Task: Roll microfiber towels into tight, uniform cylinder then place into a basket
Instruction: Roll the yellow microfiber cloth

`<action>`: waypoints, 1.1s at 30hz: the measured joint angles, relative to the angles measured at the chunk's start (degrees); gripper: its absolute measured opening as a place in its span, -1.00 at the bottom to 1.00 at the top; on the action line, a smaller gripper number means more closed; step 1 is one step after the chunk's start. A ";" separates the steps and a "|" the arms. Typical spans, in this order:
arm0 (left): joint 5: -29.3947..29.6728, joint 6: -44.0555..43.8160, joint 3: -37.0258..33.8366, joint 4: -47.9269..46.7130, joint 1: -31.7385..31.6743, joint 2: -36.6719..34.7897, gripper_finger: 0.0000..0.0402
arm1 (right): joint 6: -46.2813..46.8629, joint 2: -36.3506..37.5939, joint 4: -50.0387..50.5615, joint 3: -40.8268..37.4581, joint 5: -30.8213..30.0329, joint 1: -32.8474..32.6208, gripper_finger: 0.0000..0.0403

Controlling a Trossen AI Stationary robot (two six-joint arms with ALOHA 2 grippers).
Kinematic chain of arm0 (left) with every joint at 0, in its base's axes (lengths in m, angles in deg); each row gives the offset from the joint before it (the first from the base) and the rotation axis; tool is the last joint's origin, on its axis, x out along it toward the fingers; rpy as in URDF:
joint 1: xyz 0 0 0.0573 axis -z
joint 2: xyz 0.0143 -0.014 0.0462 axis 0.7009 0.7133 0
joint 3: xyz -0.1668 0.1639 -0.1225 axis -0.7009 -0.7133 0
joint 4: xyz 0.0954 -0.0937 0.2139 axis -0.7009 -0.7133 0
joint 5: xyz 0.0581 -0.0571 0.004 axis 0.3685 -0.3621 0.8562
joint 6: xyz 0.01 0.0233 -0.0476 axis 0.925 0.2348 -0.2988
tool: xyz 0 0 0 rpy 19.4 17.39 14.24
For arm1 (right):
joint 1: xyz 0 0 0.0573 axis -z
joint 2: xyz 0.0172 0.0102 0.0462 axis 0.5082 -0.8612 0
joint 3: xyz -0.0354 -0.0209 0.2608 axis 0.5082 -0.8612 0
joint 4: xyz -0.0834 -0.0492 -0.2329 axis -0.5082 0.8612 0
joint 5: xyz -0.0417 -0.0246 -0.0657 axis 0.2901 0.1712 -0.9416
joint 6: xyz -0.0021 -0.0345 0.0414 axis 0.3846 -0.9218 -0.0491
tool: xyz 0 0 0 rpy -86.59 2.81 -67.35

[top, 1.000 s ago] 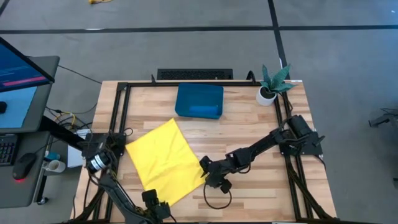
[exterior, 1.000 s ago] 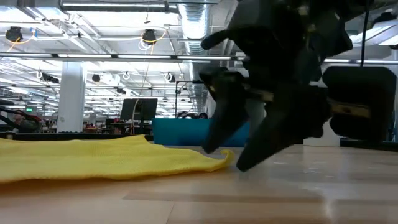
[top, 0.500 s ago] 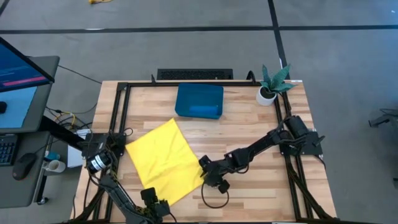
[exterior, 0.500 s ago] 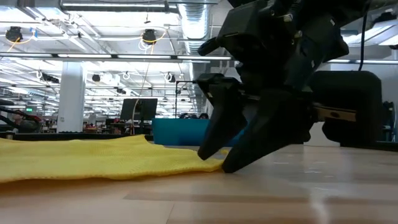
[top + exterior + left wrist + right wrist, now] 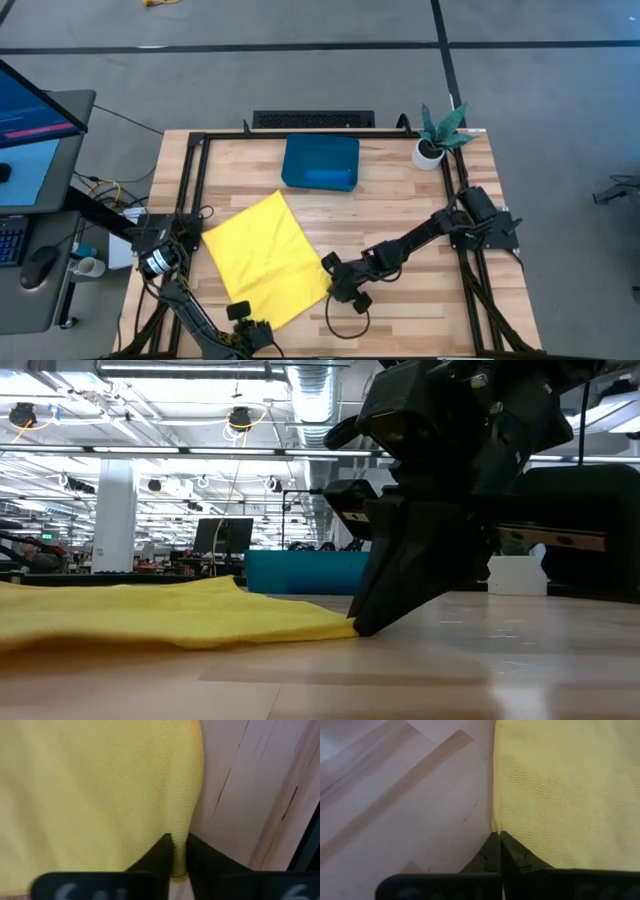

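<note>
The yellow microfiber towel [image 5: 265,258] lies spread flat on the wooden table, turned like a diamond. My right gripper [image 5: 335,285] is shut at its right corner, low on the table in the low view [image 5: 356,626]. At the table's near edge, my left gripper [image 5: 243,315] is closed on the towel's near corner. The dark teal basket [image 5: 320,150] stands toward the far edge, with a lighter blue shape [image 5: 325,178] inside along its near wall. My left gripper pinches the towel's edge [image 5: 192,827] close to its near corner between its two fingers, with a strip of yellow cloth showing between them. It comes steeply from above. The cloth lies flat on the table. My right gripper pinches the tip of the towel's right corner [image 5: 495,827] between its shut fingers. The fingers slant down from the table's right side, and their tips [image 5: 362,622] rest at the table top. The corner lies on the wood and the cloth is slack.
A small white pot with a green plant [image 5: 432,148] stands at the far right corner. Black frame rails [image 5: 190,190] run along the table's sides. A black cable loop [image 5: 345,320] lies near my right gripper, and bare wood lies between the towel and the basket.
My right gripper has shut: its fingers stood apart over the towel's right corner, and now they are together on it at the table top. The slightly curled corner now lies flat. The rest of the towel has stayed where it was.
</note>
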 joint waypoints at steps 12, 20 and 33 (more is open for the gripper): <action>2.13 -1.42 2.37 -0.16 0.31 0.00 -0.99 | 1.69 1.78 8.79 3.19 -0.77 -0.99 -0.97; 1.49 -0.92 9.05 -1.95 0.58 0.03 -1.00 | 6.12 5.31 11.04 3.89 -1.37 -3.50 -0.98; -0.07 -2.55 19.59 -10.08 2.17 0.00 -1.00 | 12.92 9.89 24.25 12.35 -11.62 -10.52 -0.98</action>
